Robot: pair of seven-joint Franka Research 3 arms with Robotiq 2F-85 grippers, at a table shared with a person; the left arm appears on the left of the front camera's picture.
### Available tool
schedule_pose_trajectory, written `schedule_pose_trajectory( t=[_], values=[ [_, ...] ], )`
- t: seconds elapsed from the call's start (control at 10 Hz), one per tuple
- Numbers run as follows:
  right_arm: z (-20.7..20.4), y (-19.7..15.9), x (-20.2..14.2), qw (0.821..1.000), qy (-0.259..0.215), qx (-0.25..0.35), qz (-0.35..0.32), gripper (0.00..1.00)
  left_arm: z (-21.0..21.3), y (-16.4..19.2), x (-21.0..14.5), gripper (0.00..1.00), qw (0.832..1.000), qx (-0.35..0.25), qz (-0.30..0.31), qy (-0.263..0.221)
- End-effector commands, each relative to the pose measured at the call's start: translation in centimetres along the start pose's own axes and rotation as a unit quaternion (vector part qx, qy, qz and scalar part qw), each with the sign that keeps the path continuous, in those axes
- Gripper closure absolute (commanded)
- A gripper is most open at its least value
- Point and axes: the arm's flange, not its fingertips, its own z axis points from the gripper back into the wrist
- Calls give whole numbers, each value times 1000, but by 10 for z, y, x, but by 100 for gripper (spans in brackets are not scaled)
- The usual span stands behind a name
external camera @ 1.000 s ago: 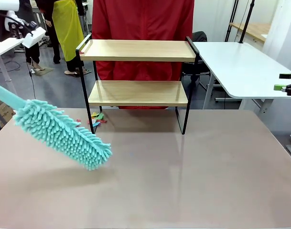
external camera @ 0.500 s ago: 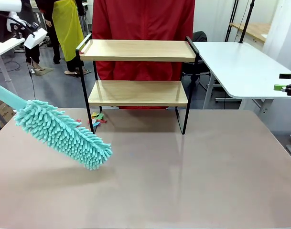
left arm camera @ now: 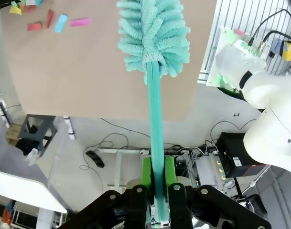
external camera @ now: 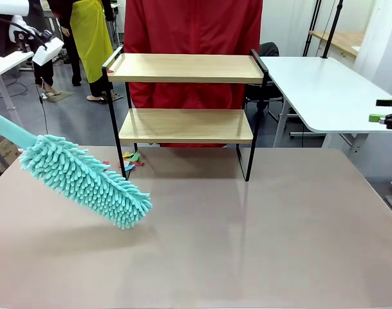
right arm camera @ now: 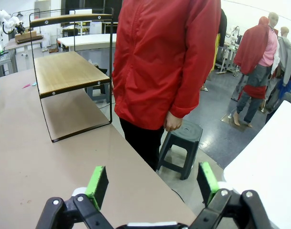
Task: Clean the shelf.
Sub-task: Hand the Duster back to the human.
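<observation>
The shelf (external camera: 186, 67) stands at the table's far side, a two-tier rack of light wooden boards in a thin black frame; it also shows in the right wrist view, shelf (right arm camera: 64, 71). A fluffy teal duster (external camera: 86, 180) hangs tilted over the table's left part, its handle (external camera: 9, 132) running off the left edge. My left gripper (left arm camera: 157, 167) is shut on that handle, with the duster head (left arm camera: 154, 33) far out in front. My right gripper (right arm camera: 152, 183) is open with nothing between its fingers, and sits at the far right, right gripper (external camera: 381, 109).
A person in a red jacket (external camera: 192, 26) stands right behind the shelf. Small coloured scraps (external camera: 130, 161) lie on the table by the shelf's left leg. A white table (external camera: 324, 90) sits back right, a dark stool (right arm camera: 181, 138) beside the person. The brown tabletop (external camera: 247, 244) is otherwise bare.
</observation>
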Motion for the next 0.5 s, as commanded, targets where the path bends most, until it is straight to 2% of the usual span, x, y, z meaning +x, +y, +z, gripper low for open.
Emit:
schedule_pose_trajectory(
  t=[0.0, 0.1, 0.2, 0.4],
  values=[
    [-1, 0, 6, 1000, 9, -1, -6, 0, -3, -3, -3, 87, 1000, -4, 1, -9],
    [0, 0, 0, 1000, 0, 0, 0, 0, -3, -3, -3, 87, 1000, -4, 1, -9],
    [-1, -1, 24, 1000, -14, 16, -6, 0, 0, 0, 0, 87, 1000, 0, 0, 0],
    [-19, 14, 70, 997, -27, 65, 17, 0, -5, -3, -9, 87, 998, 14, 16, -51]
  ],
)
